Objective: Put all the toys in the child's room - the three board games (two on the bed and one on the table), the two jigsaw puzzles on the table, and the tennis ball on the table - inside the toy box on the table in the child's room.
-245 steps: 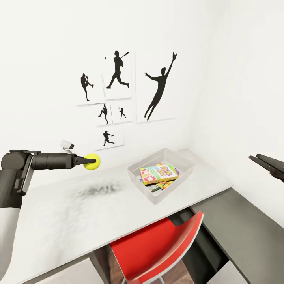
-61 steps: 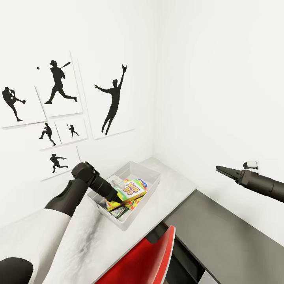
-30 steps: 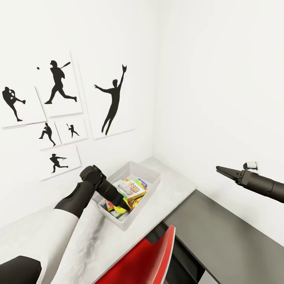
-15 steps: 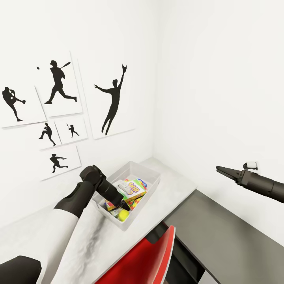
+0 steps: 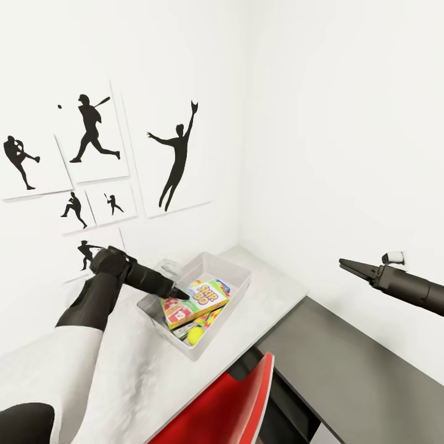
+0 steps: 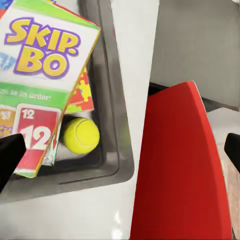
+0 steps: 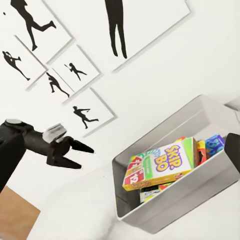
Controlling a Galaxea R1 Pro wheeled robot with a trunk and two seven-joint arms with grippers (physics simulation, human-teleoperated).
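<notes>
The grey toy box (image 5: 237,290) sits near the far right corner of the long pale table (image 5: 280,296), close to the white wall with the black sports pictures (image 5: 176,154). Inside it the white and yellow Skip-Bo game (image 5: 198,300) lies on top of the other bright toys, tilted. The little yellow-green tennis ball (image 5: 195,333) rests on the box floor in the near corner, just beside the Skip-Bo game and close to the near wall; in the left wrist view the ball (image 6: 80,135) sits apart from both fingertips. The left gripper (image 5: 179,293) hangs above the left rim of the box with its two fingers apart and nothing between them. The right gripper (image 5: 345,264) is well apart from the box, out over the lower dark side section (image 5: 370,376), and its fingers are wide apart with nothing between them. The red chair (image 5: 234,407) stands tucked against the near edge of the table, right below the box. The table top to the left of the box is bare and open.
</notes>
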